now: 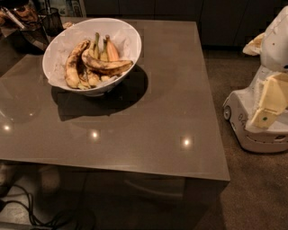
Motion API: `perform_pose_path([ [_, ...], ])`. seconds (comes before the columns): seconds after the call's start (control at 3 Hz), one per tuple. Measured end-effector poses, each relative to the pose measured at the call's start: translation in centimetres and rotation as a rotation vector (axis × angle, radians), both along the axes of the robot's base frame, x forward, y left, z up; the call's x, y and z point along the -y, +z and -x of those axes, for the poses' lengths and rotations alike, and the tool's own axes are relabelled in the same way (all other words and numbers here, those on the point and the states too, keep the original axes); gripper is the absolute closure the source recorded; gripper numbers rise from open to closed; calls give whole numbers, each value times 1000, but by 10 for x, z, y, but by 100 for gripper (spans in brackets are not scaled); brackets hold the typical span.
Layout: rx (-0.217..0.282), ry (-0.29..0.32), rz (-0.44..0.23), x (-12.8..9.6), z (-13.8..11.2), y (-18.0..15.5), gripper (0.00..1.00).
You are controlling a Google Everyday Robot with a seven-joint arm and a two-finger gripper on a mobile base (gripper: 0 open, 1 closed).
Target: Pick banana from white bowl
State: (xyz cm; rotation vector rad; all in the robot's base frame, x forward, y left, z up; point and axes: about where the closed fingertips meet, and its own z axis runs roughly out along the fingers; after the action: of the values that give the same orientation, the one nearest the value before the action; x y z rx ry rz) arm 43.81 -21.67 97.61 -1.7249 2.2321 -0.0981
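1. A glossy brown worktop (171, 112) fills most of the view, with small bright light spots reflected in it.
2. Speckled brown floor (252, 188) lies to the right, and dark cabinets (180, 13) stand behind.
3. Black cables (27, 211) trail at lower left.
4. The end effector (269, 102) hangs at right, above the floor.

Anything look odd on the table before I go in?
Only the banana: badly blackened, lying crosswise atop the other bananas in the white bowl. Nothing spilled. The gripper hangs beyond the table's right edge.
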Motion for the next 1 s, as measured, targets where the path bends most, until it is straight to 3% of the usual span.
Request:
perform_pose_path([
  [0.67,7,-10,-16,-13,-10,10,0],
  [1.0,-14,-19,3,-37,-38,19,0],
])
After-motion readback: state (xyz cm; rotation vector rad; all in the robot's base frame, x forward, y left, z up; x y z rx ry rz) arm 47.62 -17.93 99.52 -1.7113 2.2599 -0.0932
